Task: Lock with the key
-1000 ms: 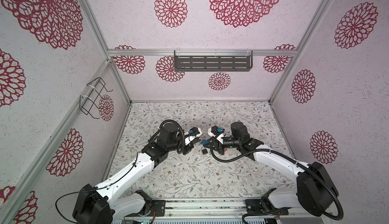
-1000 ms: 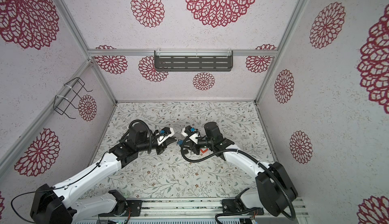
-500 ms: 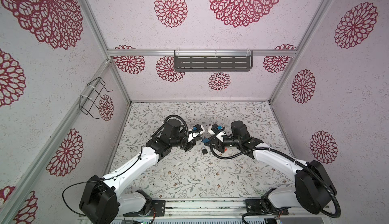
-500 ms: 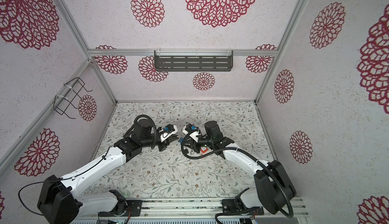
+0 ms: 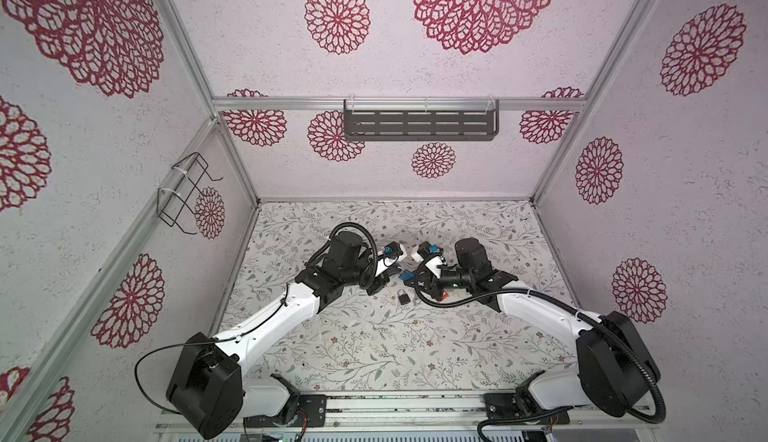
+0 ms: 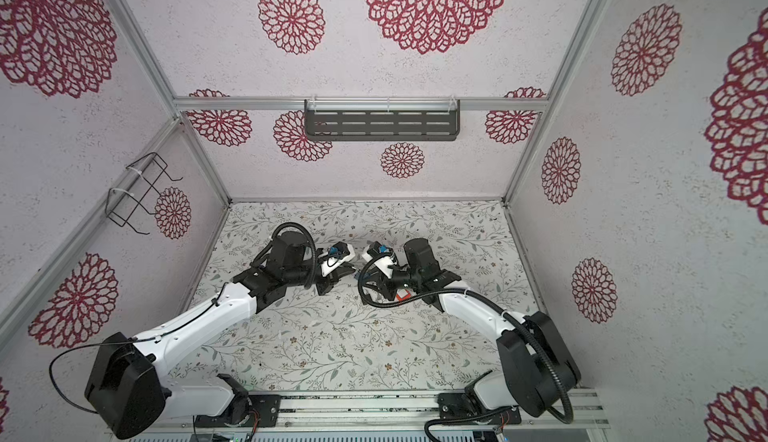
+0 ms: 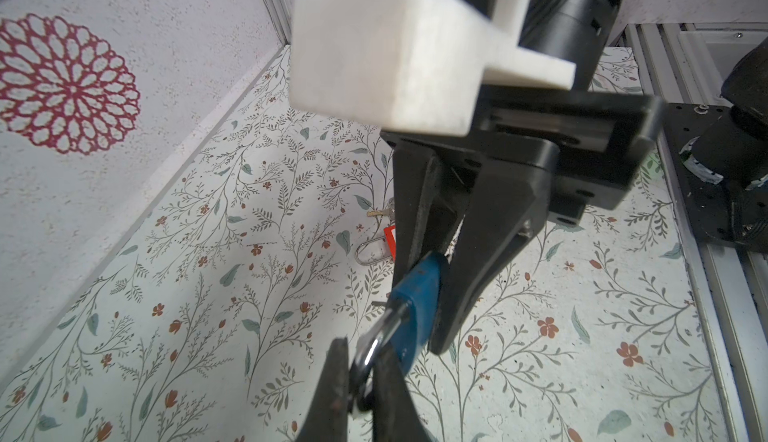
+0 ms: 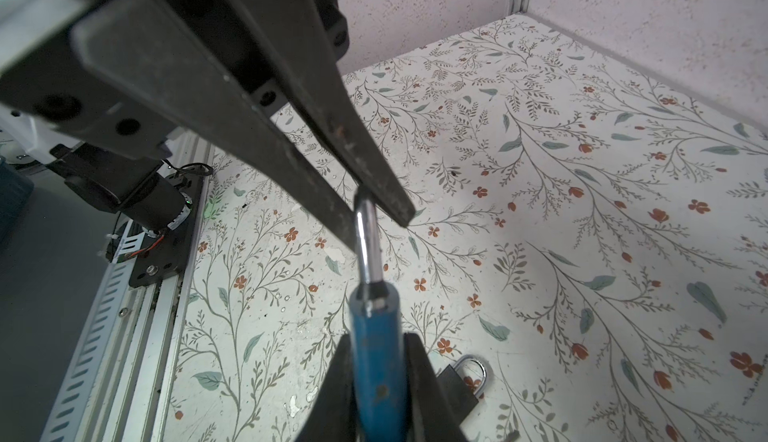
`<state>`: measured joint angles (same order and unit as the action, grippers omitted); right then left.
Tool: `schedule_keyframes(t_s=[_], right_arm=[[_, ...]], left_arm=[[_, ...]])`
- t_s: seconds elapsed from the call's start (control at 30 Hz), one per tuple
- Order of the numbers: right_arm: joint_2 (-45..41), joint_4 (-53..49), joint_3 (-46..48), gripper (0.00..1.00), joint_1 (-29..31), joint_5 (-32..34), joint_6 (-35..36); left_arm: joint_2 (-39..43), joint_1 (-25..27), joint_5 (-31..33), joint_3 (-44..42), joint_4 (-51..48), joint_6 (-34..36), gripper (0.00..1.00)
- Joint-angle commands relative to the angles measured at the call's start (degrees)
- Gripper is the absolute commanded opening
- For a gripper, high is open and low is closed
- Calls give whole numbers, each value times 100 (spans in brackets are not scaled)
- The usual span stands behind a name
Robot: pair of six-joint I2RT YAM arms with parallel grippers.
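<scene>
A: Seen from above, what of the room?

B: Closed in by pale, rough walls [image 5: 415,57] printed with crimson rosettes and edged in aluminium. Hung with a grey slotted shelf [image 5: 419,125] at the back and a black wire basket [image 5: 183,194] on the left. Floored with a floral-print tabletop [image 6: 332,348].

A: And at the middle?

B: Brought tip to tip in both top views: left gripper [image 5: 395,273] and right gripper [image 5: 417,281], with the blue padlock [image 5: 409,276] held between them above the tabletop. Just beside, lying flat, a black padlock [image 5: 403,296].

A: Through the left wrist camera?

B: Clenched on the steel shackle, the left gripper [image 7: 361,373]. Clamped on the blue body, the right gripper [image 7: 419,315]. Beyond, flat on the tabletop, a red padlock [image 7: 376,248], and near it the key [image 7: 377,213], brass, well apart from the blue padlock.

A: Through the right wrist camera?

B: Same double grip on the blue padlock [image 8: 376,361], its paint chipped. Close behind on the tabletop, the black padlock [image 8: 457,381].

A: Anything to read?

B: Only a short line of print [image 8: 753,394] on the tabletop, too small to make out.
</scene>
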<state>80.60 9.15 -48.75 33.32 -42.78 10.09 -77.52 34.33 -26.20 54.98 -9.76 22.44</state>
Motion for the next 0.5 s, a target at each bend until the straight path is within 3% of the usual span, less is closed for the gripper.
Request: schedule_keyframes(t_s=[0.0,0.27,0.47], right_arm=[[-290,2791,-1039,0,210,-512,-289],[-138,2690,-1352,0,157,-569,-123],[9,2451,-1563,0,140,-676,-23]], left_arm=[[-459,444,-1212,-183,-620,-118,0],[-935,382,-1711,302,-1085,82,0],[-1080,356,-1737,519,-1399,174,0]])
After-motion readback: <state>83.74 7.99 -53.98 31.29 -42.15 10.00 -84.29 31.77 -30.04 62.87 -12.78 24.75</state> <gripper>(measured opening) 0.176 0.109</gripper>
